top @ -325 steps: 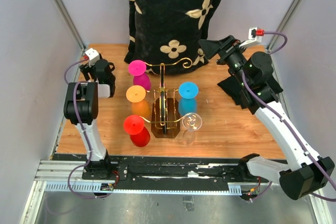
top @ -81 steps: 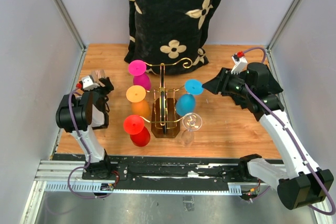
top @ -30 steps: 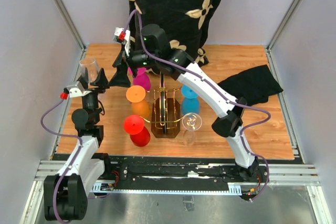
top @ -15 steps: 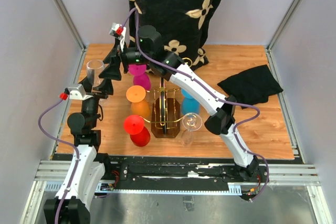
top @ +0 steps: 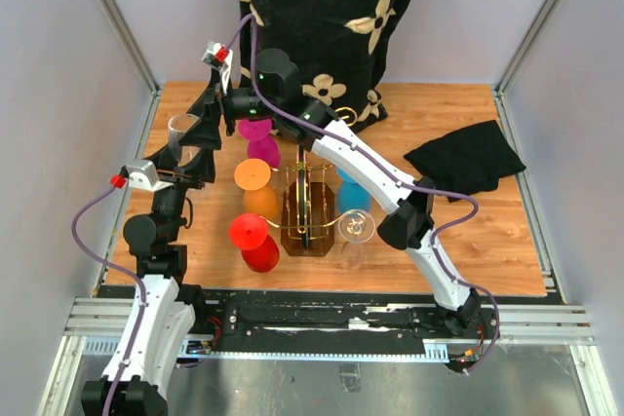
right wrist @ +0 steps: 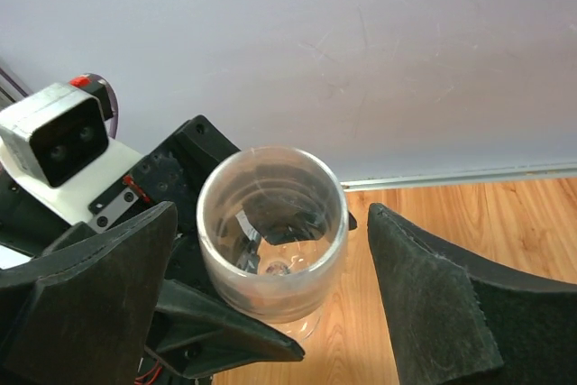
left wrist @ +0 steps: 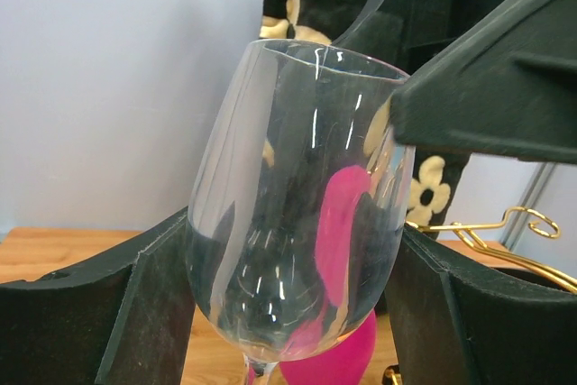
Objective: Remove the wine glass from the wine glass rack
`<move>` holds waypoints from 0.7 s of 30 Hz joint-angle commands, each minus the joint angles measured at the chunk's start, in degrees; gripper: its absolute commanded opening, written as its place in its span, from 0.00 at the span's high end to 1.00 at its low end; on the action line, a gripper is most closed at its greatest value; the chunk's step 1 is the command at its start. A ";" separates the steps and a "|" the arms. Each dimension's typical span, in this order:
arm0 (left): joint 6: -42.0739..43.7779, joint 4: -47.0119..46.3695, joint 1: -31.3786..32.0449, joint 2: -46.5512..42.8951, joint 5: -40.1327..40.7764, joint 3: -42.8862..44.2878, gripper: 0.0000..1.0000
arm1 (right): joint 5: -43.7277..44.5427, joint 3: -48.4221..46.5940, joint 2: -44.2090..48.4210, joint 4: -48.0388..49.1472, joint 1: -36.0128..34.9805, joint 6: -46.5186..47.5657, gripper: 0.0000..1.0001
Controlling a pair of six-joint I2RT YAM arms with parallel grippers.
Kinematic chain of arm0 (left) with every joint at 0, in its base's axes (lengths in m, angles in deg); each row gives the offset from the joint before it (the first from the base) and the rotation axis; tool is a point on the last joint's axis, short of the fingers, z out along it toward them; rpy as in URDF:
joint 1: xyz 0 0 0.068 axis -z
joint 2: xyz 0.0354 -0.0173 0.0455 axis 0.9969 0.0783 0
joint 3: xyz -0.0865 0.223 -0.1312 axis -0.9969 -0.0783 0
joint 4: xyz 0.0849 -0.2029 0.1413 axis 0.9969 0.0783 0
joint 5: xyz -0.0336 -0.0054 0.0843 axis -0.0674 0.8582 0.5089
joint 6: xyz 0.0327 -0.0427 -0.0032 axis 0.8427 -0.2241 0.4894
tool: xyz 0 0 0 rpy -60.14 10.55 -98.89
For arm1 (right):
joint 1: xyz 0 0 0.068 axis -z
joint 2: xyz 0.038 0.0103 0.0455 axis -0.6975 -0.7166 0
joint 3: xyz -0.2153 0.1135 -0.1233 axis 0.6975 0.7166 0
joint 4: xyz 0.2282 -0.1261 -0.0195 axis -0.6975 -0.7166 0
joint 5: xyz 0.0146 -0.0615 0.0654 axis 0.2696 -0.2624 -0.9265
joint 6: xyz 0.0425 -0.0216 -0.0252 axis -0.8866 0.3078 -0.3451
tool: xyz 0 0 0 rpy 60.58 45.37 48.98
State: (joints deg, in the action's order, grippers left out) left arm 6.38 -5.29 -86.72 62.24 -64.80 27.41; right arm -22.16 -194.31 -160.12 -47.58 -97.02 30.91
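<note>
Pale grey walls box in a wooden desk (top: 439,231), with a big black fabric (top: 322,17) with cream flowers draped at the back.

So, the wine glass (top: 181,132): it's the clear one, off the rack and up in the air over the left side of the desk. It sits upright, rim up, and looks empty from above. The left end effector (left wrist: 288,308) is grasping it, with one dark finger pressed on each side of the lower bowl.

The right arm reaches all the way across to the left. The right end effector (right wrist: 269,268) hangs over the same glass, released and spread wide. From its own camera there's a visible gap between the rim and each finger. From the left wrist camera one of those fingers looks right up against the rim, and I honestly can't tell if it's touching.

The wine glass rack (top: 304,211), gold wire on a dark brown base, stands mid-desk, well to the right of the held glass. On its left arms hang a pink glass (top: 256,130), an orange glass (top: 253,174) and a red glass (top: 249,233). On its right arms are a blue glass (top: 353,192), partly hidden by the right arm, and a second clear glass (top: 357,226). A crumpled black cloth (top: 468,158) lies further right.
</note>
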 commanded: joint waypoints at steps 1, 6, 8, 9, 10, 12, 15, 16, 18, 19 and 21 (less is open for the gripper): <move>-2.06 -2.93 0.59 -1.24 -1.16 2.66 1.00 | -1.16 -0.95 -0.86 2.07 -1.55 -0.89 0.13; -3.64 -4.16 0.90 -1.51 -1.31 2.91 0.99 | -0.90 -1.04 -1.21 2.17 -2.37 -0.81 0.13; -3.78 -4.22 1.10 -1.51 -1.50 2.91 0.99 | -0.83 -1.16 -1.42 2.35 -2.64 -0.82 0.13; -3.71 -4.22 1.19 -1.51 -1.57 2.90 0.99 | -0.81 -1.36 -1.53 2.42 -2.78 -0.92 0.14; -3.73 -4.22 1.21 -1.58 -1.66 2.92 0.99 | -0.80 -1.53 -1.62 2.45 -2.90 -1.00 0.15; -3.75 -4.29 1.36 -1.57 -1.73 2.78 0.99 | -1.03 -1.69 -1.83 2.85 -3.14 -1.28 0.16; -3.65 -4.39 1.55 -1.68 -1.86 2.61 0.99 | -1.30 -1.94 -2.08 2.90 -3.45 -1.65 0.23; -3.48 -4.35 1.64 -1.75 -1.88 2.62 0.99 | -1.42 -1.99 -2.02 2.87 -3.48 -1.69 0.27; -3.28 -4.38 1.73 -1.77 -1.88 2.72 0.99 | -1.49 -1.85 -2.01 2.45 -3.56 -1.58 0.36; -3.26 -4.40 1.82 -1.77 -1.87 2.80 0.99 | -1.49 -1.78 -1.93 2.38 -3.55 -1.46 0.39; -3.41 -4.40 1.91 -1.77 -1.96 2.90 0.99 | -1.50 -1.49 -1.72 2.15 -3.49 -1.31 0.45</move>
State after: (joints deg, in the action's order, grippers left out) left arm 2.90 -6.23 -85.57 61.10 -66.03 28.24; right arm -21.99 -194.34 -161.28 -46.33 -99.34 30.14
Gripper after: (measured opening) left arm 0.752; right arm 0.693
